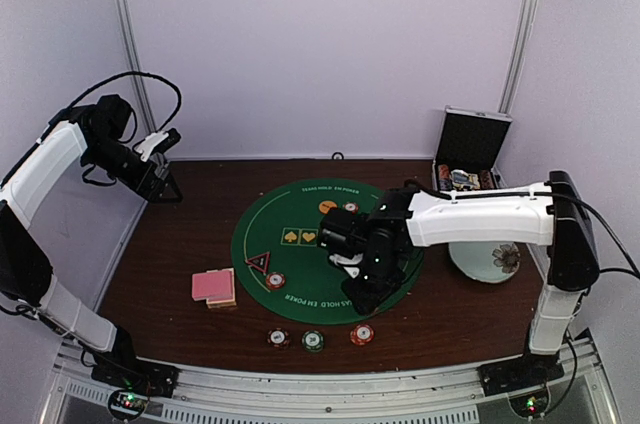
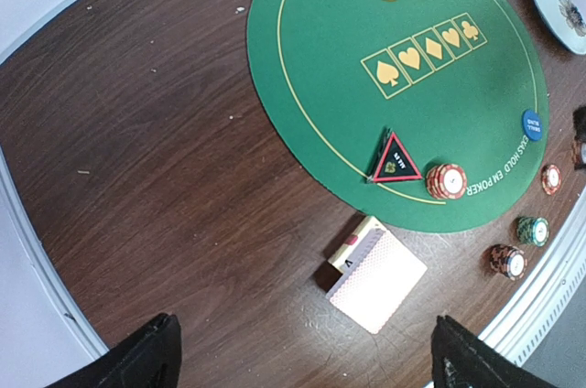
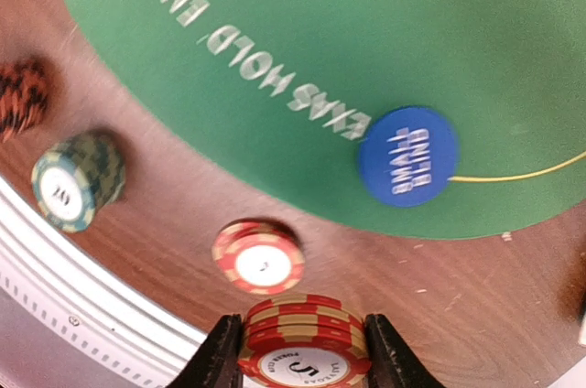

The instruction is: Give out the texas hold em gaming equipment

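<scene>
A: Where's open room?
B: Bare table [image 2: 137,132] left of the mat [image 2: 348,31], printed "TEXAS HOLD EM POKER"; cards [image 2: 375,280] lie just off its near edge.
A: Grippers?
B: Left gripper [image 2: 307,361] gapes wide, empty. Right gripper [image 3: 302,356] pinches a red chip stack [image 3: 302,328] marked 5 near the table's front edge. Blue disc [image 3: 407,156] sits on the mat's rim, perhaps "SMALL BLIND"

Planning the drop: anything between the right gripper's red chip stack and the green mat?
Partly: a loose red chip stack sits on the wood just beyond the held stack, and the blue disc lies on the mat near its edge. Nothing else visible.
</scene>
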Robot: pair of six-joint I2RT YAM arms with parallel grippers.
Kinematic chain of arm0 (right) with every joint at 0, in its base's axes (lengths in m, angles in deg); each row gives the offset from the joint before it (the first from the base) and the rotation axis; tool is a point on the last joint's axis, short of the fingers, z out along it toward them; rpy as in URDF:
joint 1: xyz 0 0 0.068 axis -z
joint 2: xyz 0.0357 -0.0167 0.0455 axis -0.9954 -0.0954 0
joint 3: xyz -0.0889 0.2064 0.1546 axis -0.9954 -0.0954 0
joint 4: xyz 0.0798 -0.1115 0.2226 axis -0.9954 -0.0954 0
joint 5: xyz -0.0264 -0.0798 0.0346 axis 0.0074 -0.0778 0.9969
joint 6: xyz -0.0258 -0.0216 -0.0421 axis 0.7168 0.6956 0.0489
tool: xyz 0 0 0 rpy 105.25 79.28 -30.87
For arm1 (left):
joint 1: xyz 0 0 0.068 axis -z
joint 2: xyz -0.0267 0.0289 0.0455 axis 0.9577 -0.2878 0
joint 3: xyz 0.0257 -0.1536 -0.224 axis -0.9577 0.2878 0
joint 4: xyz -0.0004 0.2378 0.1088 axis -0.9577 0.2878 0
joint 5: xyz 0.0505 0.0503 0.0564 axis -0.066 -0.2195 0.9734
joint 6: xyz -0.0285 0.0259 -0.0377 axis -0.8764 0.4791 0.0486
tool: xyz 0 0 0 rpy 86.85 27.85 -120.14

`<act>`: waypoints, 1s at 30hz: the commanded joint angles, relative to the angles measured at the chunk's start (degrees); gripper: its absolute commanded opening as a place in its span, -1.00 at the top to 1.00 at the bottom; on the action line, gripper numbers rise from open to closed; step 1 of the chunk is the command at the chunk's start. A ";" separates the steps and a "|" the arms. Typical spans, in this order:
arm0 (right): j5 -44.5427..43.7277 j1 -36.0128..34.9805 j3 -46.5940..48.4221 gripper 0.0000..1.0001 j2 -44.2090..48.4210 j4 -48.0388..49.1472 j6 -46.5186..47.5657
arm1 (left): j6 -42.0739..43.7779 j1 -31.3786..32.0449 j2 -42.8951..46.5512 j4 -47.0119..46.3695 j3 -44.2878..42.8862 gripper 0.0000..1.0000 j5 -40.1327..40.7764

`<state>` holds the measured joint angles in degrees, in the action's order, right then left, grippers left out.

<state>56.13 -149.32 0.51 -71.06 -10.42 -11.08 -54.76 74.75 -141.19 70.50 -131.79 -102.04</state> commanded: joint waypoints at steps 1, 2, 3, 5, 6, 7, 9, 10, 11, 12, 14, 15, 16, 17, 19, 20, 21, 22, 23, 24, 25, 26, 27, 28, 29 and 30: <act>-4.31 5.63 1.12 0.42 1.05 -2.01 1.79 | 0.95 -0.42 0.68 -0.28 -1.04 -0.95 -0.45; -4.54 6.75 0.94 0.42 0.68 -1.60 2.15 | 1.01 -0.42 0.70 -0.29 -1.04 -0.95 -0.39; -4.61 7.97 0.71 0.42 0.35 -1.03 2.49 | 1.04 -0.42 0.78 -0.29 -1.04 -0.95 -0.37; -4.62 10.33 0.43 0.42 -0.58 0.33 3.16 | 1.04 -0.42 0.76 -0.30 -0.99 -0.95 -0.39; -4.62 11.41 0.43 0.42 -0.96 0.87 3.48 | 1.00 -0.46 0.75 -0.30 -1.03 -0.95 -0.49; -4.62 12.35 0.47 0.42 -1.34 1.34 3.82 | 0.96 -0.43 0.78 -0.30 -1.03 -0.95 -0.51; -4.62 13.94 0.54 0.42 -2.14 2.28 4.32 | 0.94 -0.42 0.88 -0.30 -1.11 -0.95 -0.49; -4.62 14.55 0.41 0.42 -2.57 2.74 4.43 | 0.95 -0.42 0.92 -0.30 -1.12 -0.95 -0.43; -4.62 14.98 0.17 0.42 -3.02 3.25 4.58 | 0.94 -0.42 0.89 -0.26 -1.12 -0.95 -0.38; -4.62 15.26 -0.21 0.42 -3.42 3.77 4.69 | 1.00 -0.42 0.92 -0.27 -1.12 -0.95 -0.27; -4.56 15.46 -1.12 0.42 -4.28 4.89 4.71 | 1.04 -0.44 0.94 -0.28 -1.12 -0.95 -0.14; -4.35 15.49 -1.54 0.42 -4.75 5.25 4.54 | 1.04 -0.43 0.88 -0.26 -1.12 -0.95 -0.24; -4.14 15.49 -1.99 0.42 -5.17 5.72 4.48 | 1.03 -0.42 0.81 -0.30 -1.12 -0.95 -0.35; -3.89 15.49 -2.55 0.42 -5.49 6.23 4.39 | 0.96 -0.42 0.76 -0.26 -1.12 -0.95 -0.39; -3.67 15.49 -3.61 0.42 -5.95 7.31 4.07 | 1.04 -0.42 0.57 -0.28 -1.12 -0.95 -0.40; -3.60 15.49 -4.10 0.42 -6.08 7.84 3.97 | 1.04 -0.42 0.54 -0.30 -1.12 -0.95 -0.40; -3.69 15.55 -4.51 0.42 -6.27 8.09 3.88 | 1.04 -0.43 0.41 -0.29 -1.20 -0.95 -0.40; -3.81 15.66 -4.81 0.42 -6.41 8.40 3.72 | 1.02 -0.42 0.35 -0.28 -1.28 -0.95 -0.51; -3.76 15.78 -5.17 0.42 -6.57 8.76 3.67 | 1.04 -0.42 0.21 -0.30 -1.30 -0.95 -0.50; -3.74 15.83 -5.54 0.42 -6.63 9.07 3.54 | 1.02 -0.42 0.27 -0.30 -1.30 -0.95 -0.51; -3.68 15.92 -5.84 0.42 -6.78 9.44 3.45 | 1.04 -0.42 0.23 -0.25 -1.38 -0.95 -0.51; -3.66 16.00 -6.06 0.42 -6.96 9.74 3.50 | 1.04 -0.42 0.18 -0.29 -1.39 -0.95 -0.49; -3.69 16.06 -6.21 0.42 -7.05 9.93 3.47 | 1.04 -0.42 0.16 -0.24 -1.33 -0.95 -0.49; -3.66 16.10 -6.30 0.41 -7.20 10.07 3.40 | 1.04 -0.42 0.15 -0.29 -1.30 -0.95 -0.49; -3.58 16.15 -6.38 0.39 -7.29 10.21 3.35 | 1.04 -0.42 0.13 -0.25 -1.22 -0.95 -0.41; -3.57 16.19 -6.46 0.37 -7.38 10.40 3.31 | 1.04 -0.42 0.18 -0.22 -1.21 -0.95 -0.36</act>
<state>53.03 -133.63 -4.86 -77.55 -2.36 -7.19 -54.58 74.75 -141.19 70.50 -131.82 -102.04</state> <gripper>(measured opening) 0.419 0.976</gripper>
